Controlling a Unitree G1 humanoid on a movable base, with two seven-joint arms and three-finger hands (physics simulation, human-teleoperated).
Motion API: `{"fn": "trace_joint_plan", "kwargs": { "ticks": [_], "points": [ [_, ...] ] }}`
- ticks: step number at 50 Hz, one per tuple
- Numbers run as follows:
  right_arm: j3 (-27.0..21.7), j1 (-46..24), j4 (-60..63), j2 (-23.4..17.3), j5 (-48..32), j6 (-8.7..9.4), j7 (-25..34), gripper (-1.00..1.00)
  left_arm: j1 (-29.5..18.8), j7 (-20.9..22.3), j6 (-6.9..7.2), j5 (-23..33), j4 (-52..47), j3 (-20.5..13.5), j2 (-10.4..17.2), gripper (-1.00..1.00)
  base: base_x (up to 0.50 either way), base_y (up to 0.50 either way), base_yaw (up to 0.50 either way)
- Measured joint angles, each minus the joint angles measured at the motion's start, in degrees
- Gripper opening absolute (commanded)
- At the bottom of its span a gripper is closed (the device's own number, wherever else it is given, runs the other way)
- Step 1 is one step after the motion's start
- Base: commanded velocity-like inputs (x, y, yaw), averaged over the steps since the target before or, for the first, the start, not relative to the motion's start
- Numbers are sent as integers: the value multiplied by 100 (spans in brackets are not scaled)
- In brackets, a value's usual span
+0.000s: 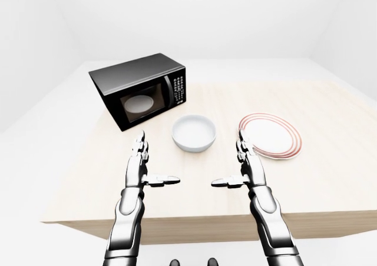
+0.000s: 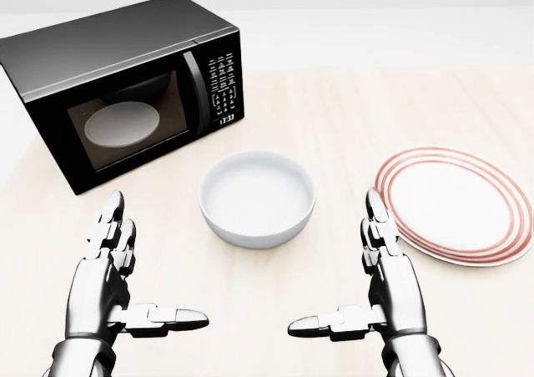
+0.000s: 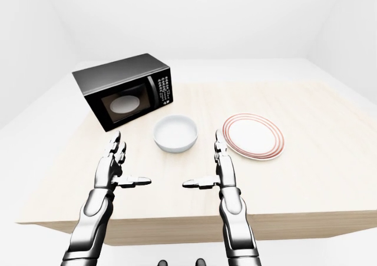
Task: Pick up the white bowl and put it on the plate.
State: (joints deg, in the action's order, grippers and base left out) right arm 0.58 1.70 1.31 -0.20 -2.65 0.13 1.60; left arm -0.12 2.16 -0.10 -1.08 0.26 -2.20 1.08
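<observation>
Bowl point(image 2: 257, 197), white and empty, sits on the table point(image 2: 350, 102) between the black microwave point(image 2: 125, 85) at upper left and the red-ringed plate point(image 2: 457, 203) at right, apart from both. Left robot hand point(image 2: 117, 289) and right robot hand point(image 2: 380, 289) hover below it, fingers spread, holding nothing. The reach should bring both palms to opposite sides of the rim (a one-sided pinch would likely tip it), then lift level.

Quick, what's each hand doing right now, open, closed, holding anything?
Left hand: open, empty, fingers spread, to the left of and below the white bowl.
Right hand: open, empty, fingertips overlapping the plate edge in the head view.
</observation>
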Motion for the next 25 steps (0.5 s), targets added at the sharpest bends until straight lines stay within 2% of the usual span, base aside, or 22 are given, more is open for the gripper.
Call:
{"fn": "trace_joint_plan", "kwargs": {
  "ticks": [25],
  "points": [
    [19, 6, -5, 10, 35, -34, 5, 100, -1, 0, 0, 0, 0, 0, 0, 100, 23, 15, 0]
  ]
}}
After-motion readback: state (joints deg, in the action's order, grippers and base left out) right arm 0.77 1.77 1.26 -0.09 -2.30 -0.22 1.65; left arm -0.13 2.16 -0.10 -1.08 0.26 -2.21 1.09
